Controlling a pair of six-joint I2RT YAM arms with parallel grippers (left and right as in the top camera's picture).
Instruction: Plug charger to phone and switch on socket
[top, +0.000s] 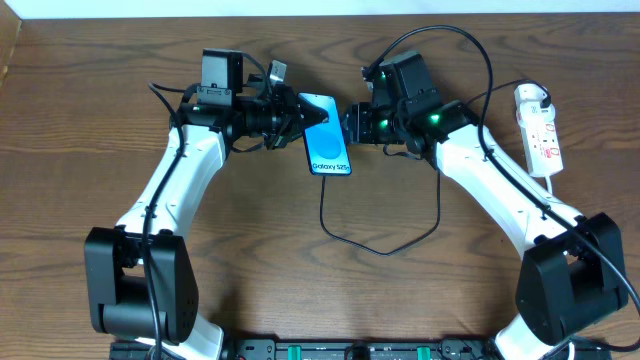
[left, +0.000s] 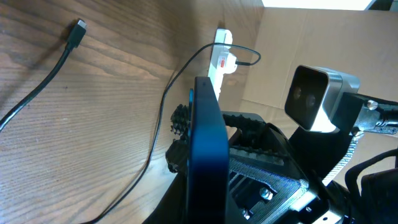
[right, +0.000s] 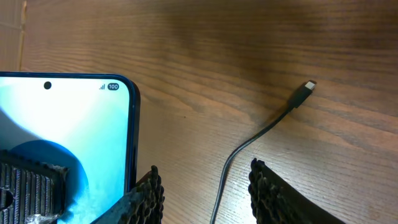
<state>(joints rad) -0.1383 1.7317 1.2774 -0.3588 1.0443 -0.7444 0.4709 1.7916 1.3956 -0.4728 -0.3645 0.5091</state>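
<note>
The phone (top: 328, 148), its blue screen facing up, is clamped at its upper left edge by my shut left gripper (top: 303, 115). In the left wrist view the phone (left: 208, 143) appears edge-on between the jaws, above the wood. The charger (top: 385, 250) is a thin black cable looping over the table. Its plug tip (right: 308, 86) lies loose on the wood, also visible as the tip (left: 79, 26). My right gripper (right: 208, 190) stands open just right of the phone (right: 62, 137), astride the cable without touching it. The white socket (top: 538, 125) lies at the far right.
The brown wooden table (top: 100, 120) carries everything. The socket's white strip (left: 221, 53) lies beyond the phone near a cardboard wall (left: 298, 37). The right arm's camera housing (left: 314, 99) hangs close to the phone's right side.
</note>
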